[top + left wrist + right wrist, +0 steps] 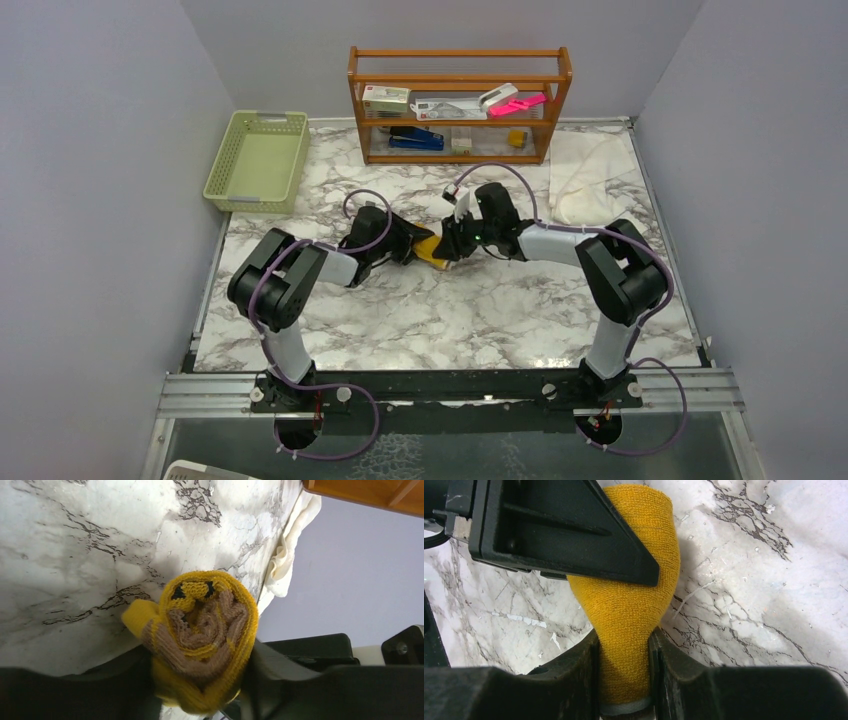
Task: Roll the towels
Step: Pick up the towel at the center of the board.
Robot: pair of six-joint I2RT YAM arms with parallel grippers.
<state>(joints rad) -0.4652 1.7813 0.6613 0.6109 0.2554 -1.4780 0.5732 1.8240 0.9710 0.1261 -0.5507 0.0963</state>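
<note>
Two towels are on the marble counter (450, 320), and both are placed here from the one wooden shelf rack (455, 53) at the back wall. The mustard-yellow towel (205, 630) is well out in front of the rack's middle. It is wound into a tight roll whose end shows a spiral of yellow and brown. The two grippers meet on this roll from opposite sides. The left gripper (200, 680) has its two fingers pressed against the sides of the spiral end, gripping it. The right gripper (624, 675) is closed on the narrower plain yellow end, which is pinched between its fingers. The cream-white towel (590, 175) lies unrolled and rumpled just beside the rack's right end, apart from both grippers. One green plastic basket (258, 160) stands left of the rack.
</note>
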